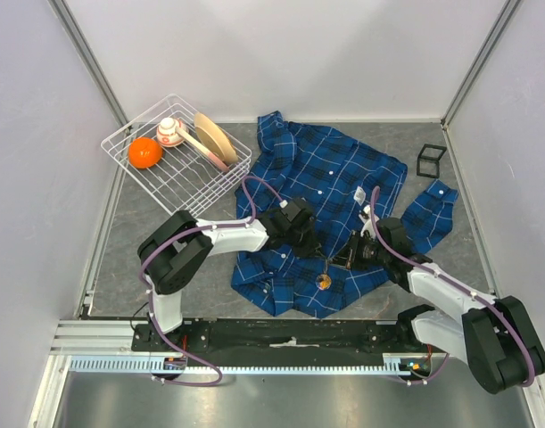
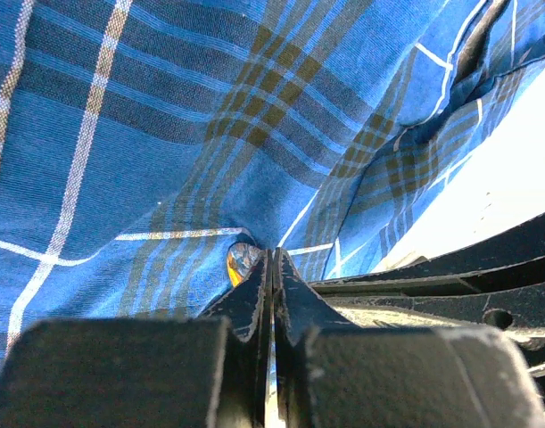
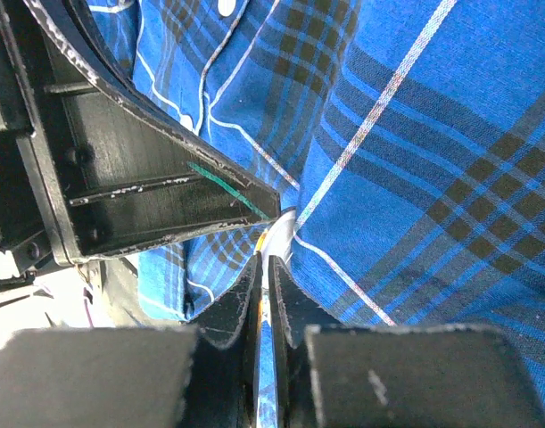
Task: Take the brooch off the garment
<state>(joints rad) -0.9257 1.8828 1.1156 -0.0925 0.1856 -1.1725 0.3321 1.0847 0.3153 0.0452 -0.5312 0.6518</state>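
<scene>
brooch [image 1: 324,281] lay low in the middle of the overhead frame on the shirt [image 1: 343,169], at both claws' tips. right claw [image 3: 267,260] seemed closed on its edge, while left claw [image 2: 271,259], closed, pinched cloth just beside it.

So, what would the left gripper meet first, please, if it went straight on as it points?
The shirt: the left gripper has its tips right at a fold of it, with the brooch just beside them; whether they already touch is unclear.
</scene>
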